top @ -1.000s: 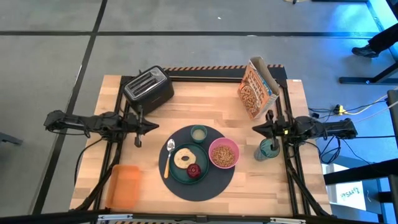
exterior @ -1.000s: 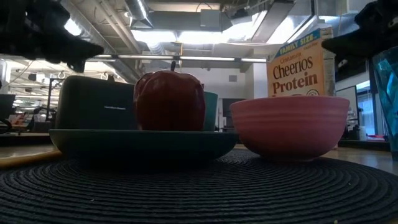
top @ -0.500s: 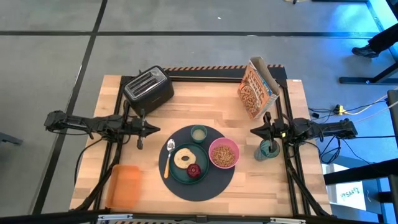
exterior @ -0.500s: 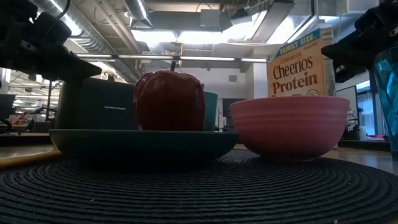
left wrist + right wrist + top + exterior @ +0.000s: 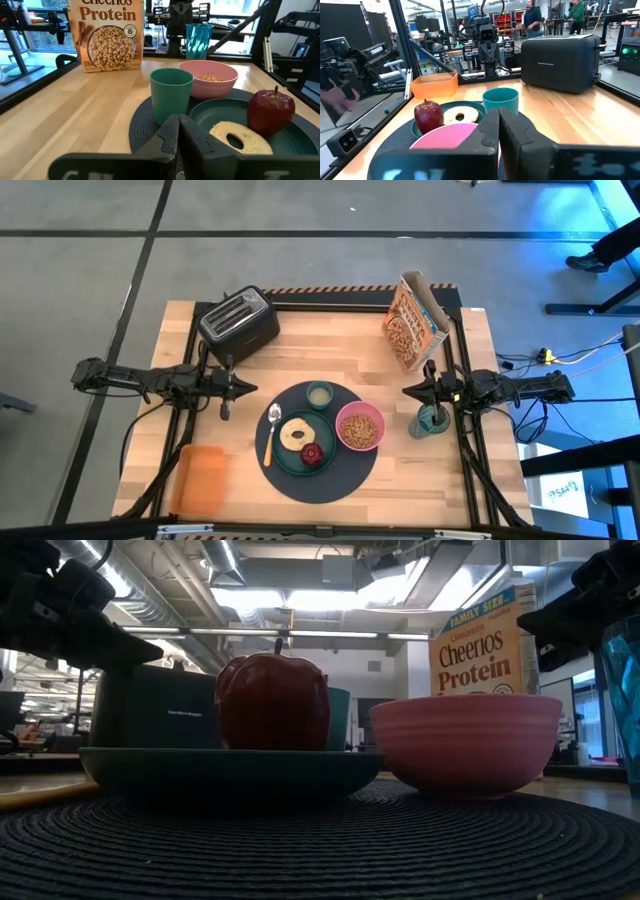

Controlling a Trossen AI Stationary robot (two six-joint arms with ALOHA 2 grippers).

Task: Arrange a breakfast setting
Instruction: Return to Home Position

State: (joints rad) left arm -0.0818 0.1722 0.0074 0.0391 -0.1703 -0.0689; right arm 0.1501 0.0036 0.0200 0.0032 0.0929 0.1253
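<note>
The round dark mat point(image 5: 322, 442) lies at the table's middle front. On it stand the teal plate point(image 5: 290, 455) with the bagel point(image 5: 296, 433) and red apple point(image 5: 313, 454), the pink bowl point(image 5: 360, 426) with cereal, and the small pale cup point(image 5: 319, 394). The orange-handled spoon point(image 5: 270, 432) lies along the plate's left rim. The teal tumbler point(image 5: 432, 421) stands right of the mat, below my right arm. My left gripper point(image 5: 248, 387) is shut and empty, left of the mat. My right gripper point(image 5: 408, 391) is shut and empty, right of the mat, above the table.
The black toaster point(image 5: 238, 322) stands at the far left. A cereal box point(image 5: 412, 322) stands at the far right. The flat orange tray point(image 5: 203, 479) lies at the near left. People show in the room behind the table in the right wrist view point(image 5: 534, 17).
Both grippers have come down a little toward the table and then kept still, both staying shut. Nothing on the table has moved.
</note>
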